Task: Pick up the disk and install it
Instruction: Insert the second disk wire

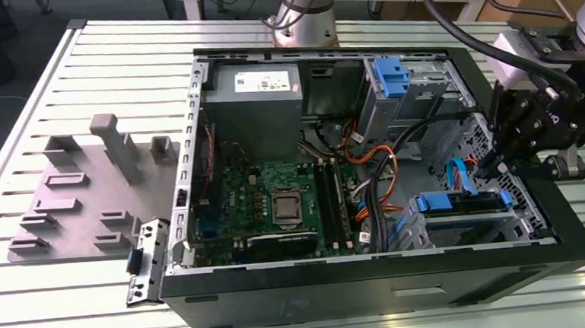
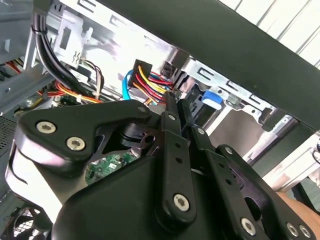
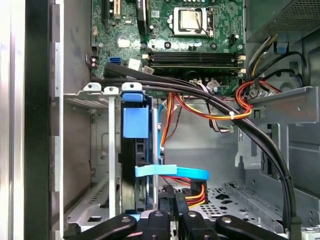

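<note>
Exterior view: gripper [image 1: 498, 168] beside disk [image 1: 462, 202] in cage [image 1: 417, 231].

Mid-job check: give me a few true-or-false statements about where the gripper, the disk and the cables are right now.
1. The computer case lies open on a slatted table. True.
2. The gripper hangs over the processor in the middle of the board. False: it is at the exterior view's right side of the case, above the drive cage.
3. The disk stands on edge in that cage, its blue handle facing up. True.
4. All the cables near the cage are black. False: an orange and yellow bundle and a flat blue cable run there too.
</note>
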`<act>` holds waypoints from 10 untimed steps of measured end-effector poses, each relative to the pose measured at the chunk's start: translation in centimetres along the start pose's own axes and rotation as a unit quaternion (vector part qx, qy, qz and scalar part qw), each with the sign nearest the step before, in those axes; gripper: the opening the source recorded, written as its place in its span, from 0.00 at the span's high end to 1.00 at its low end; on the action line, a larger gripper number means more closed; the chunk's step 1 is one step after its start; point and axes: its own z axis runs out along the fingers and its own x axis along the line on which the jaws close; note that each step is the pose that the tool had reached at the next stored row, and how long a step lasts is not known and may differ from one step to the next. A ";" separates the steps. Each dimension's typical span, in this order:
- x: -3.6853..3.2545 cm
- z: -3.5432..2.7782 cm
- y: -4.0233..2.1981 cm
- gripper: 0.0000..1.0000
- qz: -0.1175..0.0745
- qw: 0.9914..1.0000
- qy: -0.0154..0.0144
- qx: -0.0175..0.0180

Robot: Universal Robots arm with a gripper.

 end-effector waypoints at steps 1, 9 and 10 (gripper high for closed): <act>0.13 0.00 0.01 0.84 0.000 1.000 0.000 0.000; 1.58 -0.07 0.01 0.84 0.000 1.000 0.000 0.000; 1.73 -0.07 0.00 0.84 0.000 1.000 0.000 0.000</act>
